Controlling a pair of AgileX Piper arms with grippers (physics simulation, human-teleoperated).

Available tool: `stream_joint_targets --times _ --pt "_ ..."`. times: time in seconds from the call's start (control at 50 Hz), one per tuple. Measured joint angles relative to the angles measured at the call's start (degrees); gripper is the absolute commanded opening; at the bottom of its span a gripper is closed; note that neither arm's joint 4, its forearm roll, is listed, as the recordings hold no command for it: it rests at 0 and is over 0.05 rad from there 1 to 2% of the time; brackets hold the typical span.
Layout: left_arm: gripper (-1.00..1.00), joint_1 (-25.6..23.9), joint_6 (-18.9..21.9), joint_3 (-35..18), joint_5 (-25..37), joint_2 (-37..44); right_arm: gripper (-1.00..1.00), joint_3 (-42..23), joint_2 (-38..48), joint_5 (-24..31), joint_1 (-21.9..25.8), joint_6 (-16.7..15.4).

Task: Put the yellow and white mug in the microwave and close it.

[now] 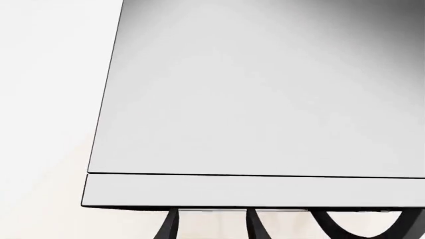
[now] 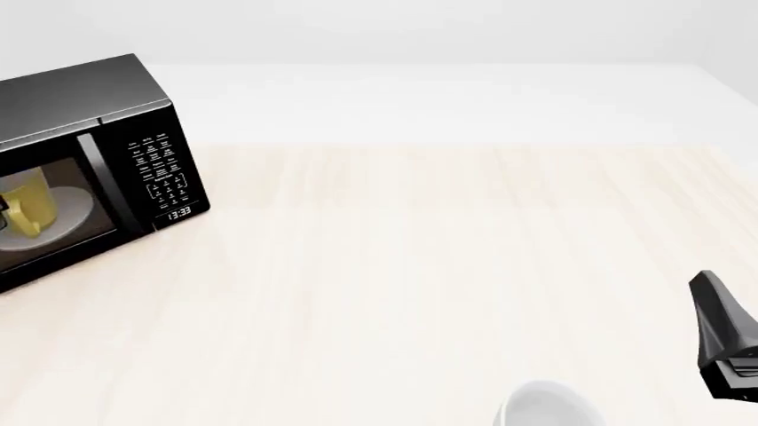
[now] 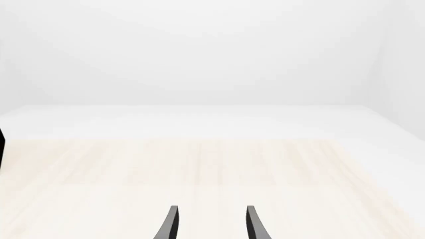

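Logging yellow and white mug (image 2: 27, 206) inside microwave (image 2: 83, 106) | we judge it rigid, light, handle-grippable | left gripper (image 1: 211, 225) parted, empty | right gripper (image 3: 211, 223) parted, empty

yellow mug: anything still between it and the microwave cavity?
No. In the front view the yellow and white mug already sits inside the microwave, on the white plate. Nothing visible blocks it. Whether the door is fully shut can't be told from these views.
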Motion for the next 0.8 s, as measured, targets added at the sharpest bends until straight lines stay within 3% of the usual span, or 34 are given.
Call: stream_joint_targets --times 0.34,0.8 --pt "1.00 -0.12 -0.16 0.47 -0.45 -0.70 1.00 0.00 0.00 0.00 0.00 0.00" --pt "1.00 -0.59 0.18 5.80 1.21 -10.54 1.00 0.00 0.00 0.00 0.00 0.00"
